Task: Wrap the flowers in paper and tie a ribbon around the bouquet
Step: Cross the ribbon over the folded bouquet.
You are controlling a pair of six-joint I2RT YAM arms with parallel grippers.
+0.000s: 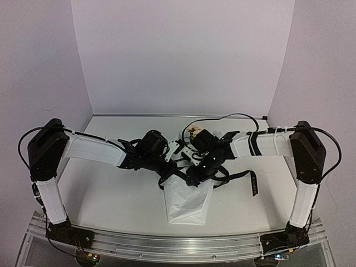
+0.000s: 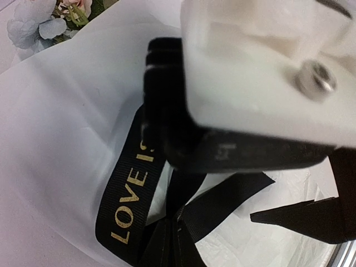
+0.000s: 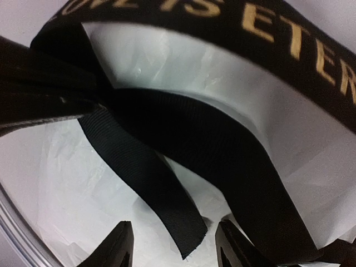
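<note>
The bouquet lies mid-table, its white paper (image 1: 189, 203) coned toward the near edge and the flowers (image 1: 193, 131) at its far end. The black ribbon (image 1: 236, 177) with gold lettering loops over the paper (image 2: 61, 139). My left gripper (image 2: 173, 231) is shut on the ribbon (image 2: 128, 194) where its strands cross. Peach and blue flowers (image 2: 44, 22) show at the top left of the left wrist view. My right gripper (image 3: 177, 245) is open just above the paper (image 3: 83, 183), and a loose ribbon (image 3: 167, 122) end lies ungripped between its fingertips (image 3: 119, 247).
Both wrists crowd together over the bouquet's middle, left gripper (image 1: 169, 164) beside right gripper (image 1: 196, 173). A ribbon tail (image 1: 254, 183) trails right across the white table (image 1: 111, 194). A metal rail (image 1: 178, 245) runs along the near edge. Walls enclose the back and sides.
</note>
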